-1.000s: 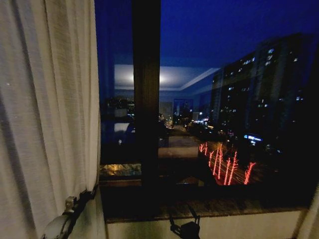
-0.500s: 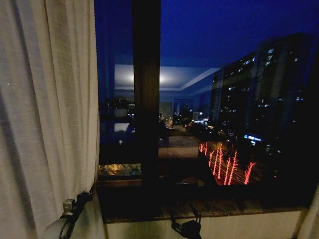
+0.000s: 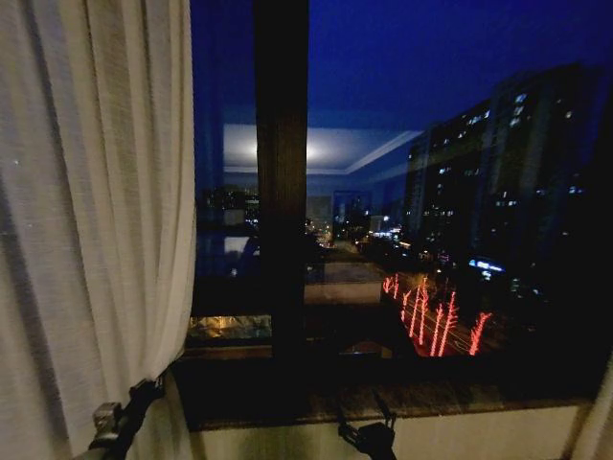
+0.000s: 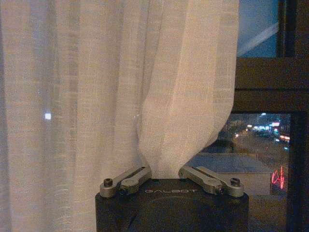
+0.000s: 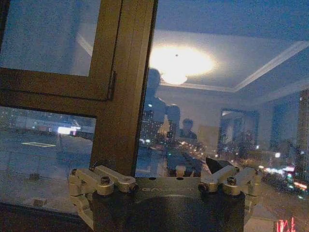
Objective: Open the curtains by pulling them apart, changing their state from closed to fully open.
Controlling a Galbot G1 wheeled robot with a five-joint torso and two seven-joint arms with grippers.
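Note:
The left curtain (image 3: 96,211), a sheer cream pleated panel, hangs gathered at the left of the dark window. My left gripper (image 3: 120,420) is low at that panel's inner edge. In the left wrist view a bunched fold of the curtain (image 4: 178,96) runs down between the fingers of the left gripper (image 4: 164,171), which is shut on it. My right gripper (image 3: 371,438) sits low in front of the sill, apart from any fabric. In the right wrist view the right gripper (image 5: 166,176) stands open, facing bare glass. A sliver of the right curtain (image 3: 600,414) shows at the far right.
A dark vertical window mullion (image 3: 281,182) divides the glass. A stone sill (image 3: 431,398) runs below the window, with a pale wall (image 3: 460,441) under it. The glass reflects a ceiling lamp (image 5: 176,63) and the room.
My left gripper has dropped lower and slightly left with the curtain fold in it. The panel's inner edge now hangs a little farther right. The right gripper has barely shifted.

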